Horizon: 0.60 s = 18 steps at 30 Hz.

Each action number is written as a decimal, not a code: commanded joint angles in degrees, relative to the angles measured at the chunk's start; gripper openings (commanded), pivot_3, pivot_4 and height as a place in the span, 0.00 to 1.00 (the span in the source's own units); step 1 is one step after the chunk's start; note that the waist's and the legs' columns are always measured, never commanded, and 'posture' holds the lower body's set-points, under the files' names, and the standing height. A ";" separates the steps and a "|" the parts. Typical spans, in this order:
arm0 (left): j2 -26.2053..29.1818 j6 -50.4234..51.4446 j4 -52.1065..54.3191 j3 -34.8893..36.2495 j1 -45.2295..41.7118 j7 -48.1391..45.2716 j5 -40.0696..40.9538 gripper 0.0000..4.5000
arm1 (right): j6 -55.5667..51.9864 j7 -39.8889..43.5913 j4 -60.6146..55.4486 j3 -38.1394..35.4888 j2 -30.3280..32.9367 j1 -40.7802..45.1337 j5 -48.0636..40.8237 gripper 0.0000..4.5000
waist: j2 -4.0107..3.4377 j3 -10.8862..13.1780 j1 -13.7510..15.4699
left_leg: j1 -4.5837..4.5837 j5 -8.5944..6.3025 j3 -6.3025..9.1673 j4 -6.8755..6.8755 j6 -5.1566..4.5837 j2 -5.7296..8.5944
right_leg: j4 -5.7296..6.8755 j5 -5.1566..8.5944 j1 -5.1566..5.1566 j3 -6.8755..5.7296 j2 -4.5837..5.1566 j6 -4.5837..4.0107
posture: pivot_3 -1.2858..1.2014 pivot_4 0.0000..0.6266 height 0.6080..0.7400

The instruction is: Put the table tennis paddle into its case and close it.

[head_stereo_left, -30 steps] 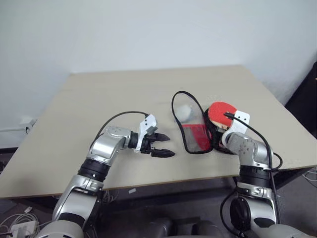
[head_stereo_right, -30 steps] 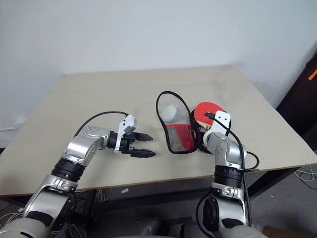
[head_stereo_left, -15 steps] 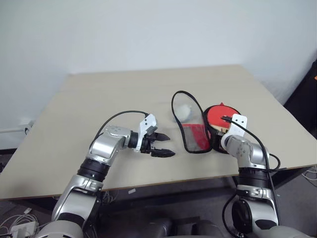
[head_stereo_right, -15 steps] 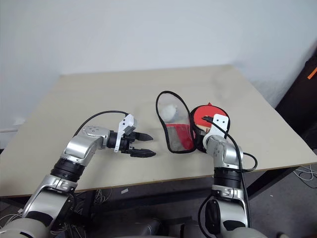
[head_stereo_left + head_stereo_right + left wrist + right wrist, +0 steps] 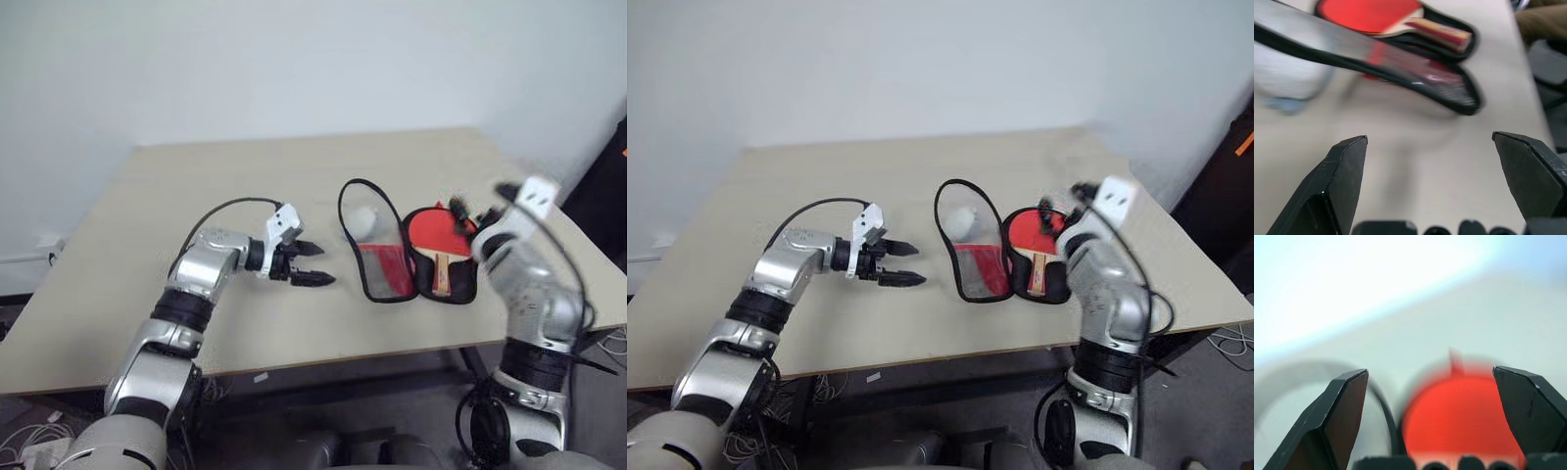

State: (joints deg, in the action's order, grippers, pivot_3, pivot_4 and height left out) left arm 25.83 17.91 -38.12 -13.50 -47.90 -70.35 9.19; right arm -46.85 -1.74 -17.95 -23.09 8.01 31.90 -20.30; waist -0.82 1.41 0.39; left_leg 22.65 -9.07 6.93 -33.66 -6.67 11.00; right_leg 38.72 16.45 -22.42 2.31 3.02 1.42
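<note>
Right gripper (image 5: pixel 1065 203): raised above the case's right half, fingers spread wide, nothing in them; blurred in the head views. Wrist view looks roughly level over the paddle's red face, so the arm is lifted well off the tabletop, forearm angled up.

Left gripper (image 5: pixel 306 264): fingers wide apart, empty. Hovers just above the tabletop (image 5: pixel 196 186), left of the case, tips aimed right and slightly down at the flap. Elbow bent, forearm reaching in from the left.

Case (image 5: pixel 364 240): lies open like a book near the tabletop's right-front area. Left half = flap, black rim, clear window, red/mesh at the near end. Right half = black-trimmed shell.

Paddle (image 5: pixel 431 233): sits in the right half, red face up, wooden handle toward the near edge. Looks fully seated within the trim, though I can't confirm the far rim.

Step in hand (judgement): paddle appears placed; next is closing the flap. Tips:
- L gripper to take the flap's outer black rim, not the mesh; approach low so the lower finger slips under the edge.
- Fold over in an arc toward the paddle, keep the hinge side still.
- R gripper best kept clear of the flap's path, or pinning the shell's far edge so the case doesn't slide.
- Check handle stays inside trim before any zip work. Zip pull not discernible.
</note>
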 commanded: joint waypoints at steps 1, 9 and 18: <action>-3.83 -7.63 -7.34 -1.49 -4.67 0.68 -3.65 0.97 | 2.81 -0.61 -1.48 -0.76 0.91 1.40 -0.67 0.98 | 0.04 0.01 0.32 | 0.01 -0.01 0.00 -0.05 -0.01 0.01 | 0.00 0.00 0.02 -0.01 0.01 0.00 | 0.52 0.00 1.00; -21.26 -17.87 -23.83 -1.86 -14.38 9.82 -9.12 0.97 | 5.82 -2.98 -0.55 -3.35 1.26 1.01 -0.73 0.98 | 0.09 0.04 0.46 | 0.32 -0.07 0.09 -0.39 -0.13 0.09 | 0.03 -0.02 -0.08 -0.05 0.14 0.03 | 0.52 0.00 1.00; -31.38 -11.66 -25.06 5.98 -19.48 8.18 -3.00 0.97 | 8.07 -6.69 -2.24 -5.23 0.36 -1.15 -0.74 0.98 | 0.08 0.04 -0.22 | 0.42 -0.17 0.08 -0.53 -0.29 0.02 | 0.07 0.00 -0.15 -0.09 0.13 0.06 | 0.52 0.00 1.00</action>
State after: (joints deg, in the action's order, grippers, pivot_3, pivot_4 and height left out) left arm -5.70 4.40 -64.06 -9.68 -65.96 -61.63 4.27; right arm -40.53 -7.53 -17.46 -27.88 8.23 30.49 -20.35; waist -0.74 1.44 0.17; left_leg 23.06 -9.24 7.01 -34.19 -6.96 11.00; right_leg 38.79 16.45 -22.57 2.23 3.14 1.48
